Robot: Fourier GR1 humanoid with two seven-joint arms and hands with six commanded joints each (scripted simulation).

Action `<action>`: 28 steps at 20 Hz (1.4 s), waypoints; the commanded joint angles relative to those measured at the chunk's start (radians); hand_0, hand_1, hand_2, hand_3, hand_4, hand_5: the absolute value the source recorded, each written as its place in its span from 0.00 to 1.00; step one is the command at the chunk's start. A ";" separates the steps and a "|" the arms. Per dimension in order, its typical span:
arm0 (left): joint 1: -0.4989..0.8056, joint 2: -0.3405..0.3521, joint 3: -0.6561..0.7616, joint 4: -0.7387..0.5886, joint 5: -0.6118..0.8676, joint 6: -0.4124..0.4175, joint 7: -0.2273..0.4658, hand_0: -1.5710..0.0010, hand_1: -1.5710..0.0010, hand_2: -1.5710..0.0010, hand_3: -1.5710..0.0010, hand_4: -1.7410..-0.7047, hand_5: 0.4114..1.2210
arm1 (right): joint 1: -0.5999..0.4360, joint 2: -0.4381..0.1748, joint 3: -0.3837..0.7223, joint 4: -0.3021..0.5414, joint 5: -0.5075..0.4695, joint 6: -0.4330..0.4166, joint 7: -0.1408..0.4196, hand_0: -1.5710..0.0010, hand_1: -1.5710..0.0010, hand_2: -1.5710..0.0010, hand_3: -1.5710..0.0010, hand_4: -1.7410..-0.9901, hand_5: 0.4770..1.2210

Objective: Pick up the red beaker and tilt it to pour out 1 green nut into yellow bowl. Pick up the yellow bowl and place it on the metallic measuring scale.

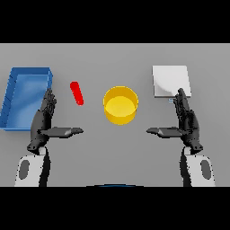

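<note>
The yellow bowl (120, 105) stands upright at the middle of the table, and its inside looks bare. A slim red beaker (77, 93) stands to the bowl's left, upright on the table. The metallic measuring scale (170, 81) is a pale square plate at the back right. My left hand (44, 119) is open at the lower left, fingers straight and thumb pointing inward, below and left of the beaker. On the lower right, my right hand (186, 120) is open too, just below the scale's near edge. Neither hand touches anything. No green nut shows.
A blue tray (13, 96) with raised walls lies at the far left, right beside my left hand's fingertips. Grey table surface lies between the two hands, in front of the bowl.
</note>
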 commanded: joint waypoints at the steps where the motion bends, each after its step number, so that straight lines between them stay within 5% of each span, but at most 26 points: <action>1: 0.000 -0.001 -0.001 -0.001 0.000 0.002 0.000 1.00 1.00 1.00 1.00 0.58 0.31 | -0.001 0.002 0.002 0.000 0.000 -0.003 0.001 1.00 1.00 1.00 1.00 0.89 0.14; 6: 0.005 -0.007 -0.011 -0.012 -0.009 0.008 0.003 1.00 1.00 1.00 1.00 0.58 0.31 | 0.001 0.019 0.020 -0.001 0.019 -0.014 -0.001 1.00 1.00 1.00 1.00 0.89 0.14; 8: 0.097 0.031 -0.095 -0.128 -0.105 -0.005 -0.041 1.00 1.00 1.00 1.00 0.58 0.31 | 0.056 -0.043 0.098 -0.075 0.208 -0.066 -0.109 1.00 1.00 1.00 1.00 0.89 0.13; 11: 0.136 0.047 -0.144 -0.214 -0.155 -0.009 0.022 1.00 1.00 1.00 1.00 0.58 0.31 | 0.065 -0.052 0.143 -0.108 0.306 -0.094 -0.072 1.00 1.00 1.00 1.00 0.89 0.14; 14: 0.131 0.068 -0.137 -0.221 -0.146 -0.026 0.083 1.00 1.00 1.00 1.00 0.58 0.30 | 0.095 -0.056 0.148 -0.128 0.283 -0.065 -0.083 1.00 1.00 1.00 1.00 0.83 0.16; 19: 0.013 0.054 -0.111 -0.059 -0.152 -0.019 0.114 1.00 1.00 1.00 1.00 0.58 0.29 | 0.080 -0.049 0.142 -0.125 0.230 -0.029 -0.085 1.00 1.00 1.00 1.00 0.73 0.20; 28: -0.244 0.064 -0.033 0.285 -0.150 -0.022 0.000 1.00 1.00 1.00 1.00 0.54 0.28 | 0.081 -0.054 0.129 -0.123 0.206 -0.017 -0.103 1.00 1.00 1.00 1.00 0.68 0.20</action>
